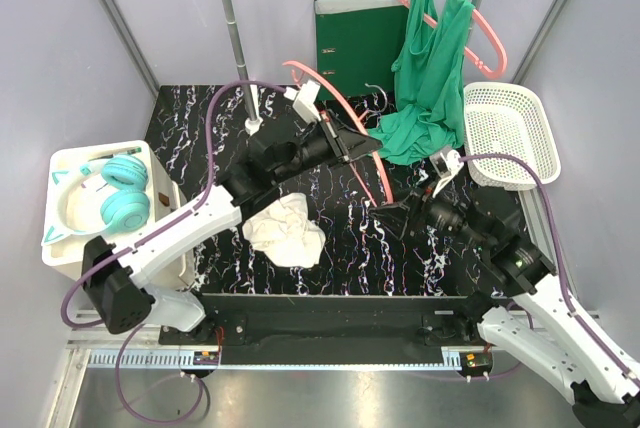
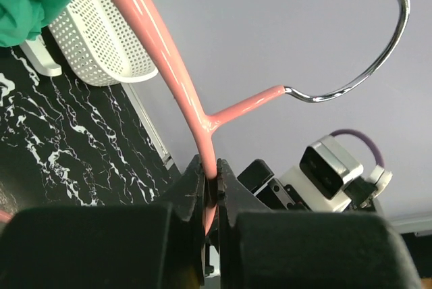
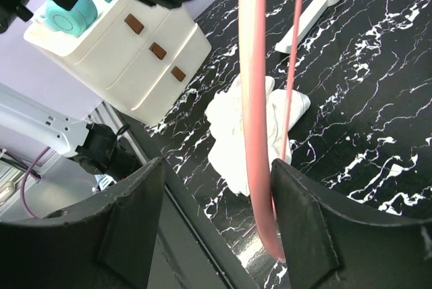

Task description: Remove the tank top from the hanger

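1. Basket [image 1: 510,133]: one white perforated basket at the right of the table [image 1: 345,253]. The top view shows only its mesh floor.
2. Drawer unit [image 3: 135,53]: one white unit at the left of the table, with three drawer fronts, each with a brown handle. All three are closed, so their contents cannot be told. One pair of teal headphones [image 1: 115,198] lies in the tray on top.
3. Binder [image 1: 355,38]: one green binder stands closed against the back wall.
4. Tank top [image 1: 425,88]: one, green. Its straps are draped over the upper hanger [image 1: 490,38] at the rear right. Its lower part is bunched on the table just beside the basket.
5. Hangers: two, both pink. The upper hanger carries the tank top. The held hanger [image 2: 169,59] has a chrome hook and runs slantwise above the table centre.
6. White cloth [image 1: 285,230]: one, crumpled on the table below the held hanger.
7. Left gripper [image 2: 212,188]: its jaws are clamped tight on the held hanger's bar, just below the hook's stem.
8. Right gripper [image 3: 217,167]: its jaws stand wide apart and grip nothing. The held hanger's lower bar passes between them, close to one finger.
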### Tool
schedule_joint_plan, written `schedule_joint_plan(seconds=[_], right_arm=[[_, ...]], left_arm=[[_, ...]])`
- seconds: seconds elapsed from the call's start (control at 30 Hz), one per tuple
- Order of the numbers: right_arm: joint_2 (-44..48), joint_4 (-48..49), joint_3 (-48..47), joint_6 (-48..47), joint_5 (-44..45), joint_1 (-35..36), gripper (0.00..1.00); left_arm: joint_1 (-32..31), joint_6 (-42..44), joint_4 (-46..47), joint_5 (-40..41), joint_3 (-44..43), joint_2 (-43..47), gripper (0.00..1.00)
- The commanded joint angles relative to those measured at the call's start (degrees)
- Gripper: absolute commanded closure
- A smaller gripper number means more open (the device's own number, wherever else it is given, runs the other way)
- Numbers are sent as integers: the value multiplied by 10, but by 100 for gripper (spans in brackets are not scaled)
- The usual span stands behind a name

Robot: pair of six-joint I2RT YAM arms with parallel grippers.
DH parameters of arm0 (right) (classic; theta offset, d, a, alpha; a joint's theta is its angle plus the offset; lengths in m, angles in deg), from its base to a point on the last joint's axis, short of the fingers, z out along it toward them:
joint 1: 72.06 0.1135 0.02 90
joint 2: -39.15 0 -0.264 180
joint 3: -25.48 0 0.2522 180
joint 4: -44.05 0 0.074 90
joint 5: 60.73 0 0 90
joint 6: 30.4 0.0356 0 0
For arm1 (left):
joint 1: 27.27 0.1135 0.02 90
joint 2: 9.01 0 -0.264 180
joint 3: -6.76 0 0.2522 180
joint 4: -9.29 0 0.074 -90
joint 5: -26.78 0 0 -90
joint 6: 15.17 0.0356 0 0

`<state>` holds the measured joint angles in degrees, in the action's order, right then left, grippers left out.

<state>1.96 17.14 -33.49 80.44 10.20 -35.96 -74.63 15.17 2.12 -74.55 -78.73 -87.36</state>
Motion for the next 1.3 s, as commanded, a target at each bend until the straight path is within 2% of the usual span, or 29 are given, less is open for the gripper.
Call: schedule_joint_plan(seconds=[0.0,0.1,0.23,0.37,0.47,0.6,0.67,0.7,0.73,0.8,0.83,0.87,0.97,1.1,1.27], right_arm=[[26,-8,23,2,-11,3,28],[31,-5,33,-8,-11,4,28],[32,16,46,-13,-20,4,33],[20,41,44,-8,-13,4,44],[6,55,34,0,-7,4,59],[-18,65,7,10,9,3,97],[-31,65,-5,18,29,3,100],[-35,66,-18,20,36,4,100],[-40,66,-25,23,46,4,100],[-58,56,-54,25,74,4,100],[-66,52,-66,22,80,4,100],[-86,40,-79,17,92,4,100],[-133,23,-129,-4,118,4,100],[-197,18,-209,-41,147,4,100],[-294,20,-307,-104,180,4,100]], left_arm=[[13,-31,53,65,9,49,100],[13,-65,34,76,11,59,100],[13,-102,39,91,26,73,100],[13,-116,30,92,32,82,100],[14,-128,25,92,34,83,100],[13,-116,35,102,41,90,100],[13,-78,47,104,45,98,86],[13,-28,30,106,43,102,77],[14,-7,16,112,40,114,58],[15,56,-20,136,47,136,44],[14,73,-28,156,63,164,34],[14,88,-33,167,74,180,29],[13,142,-58,215,121,252,20],[14,203,-118,265,166,336,16],[14,215,-189,319,221,427,16]])
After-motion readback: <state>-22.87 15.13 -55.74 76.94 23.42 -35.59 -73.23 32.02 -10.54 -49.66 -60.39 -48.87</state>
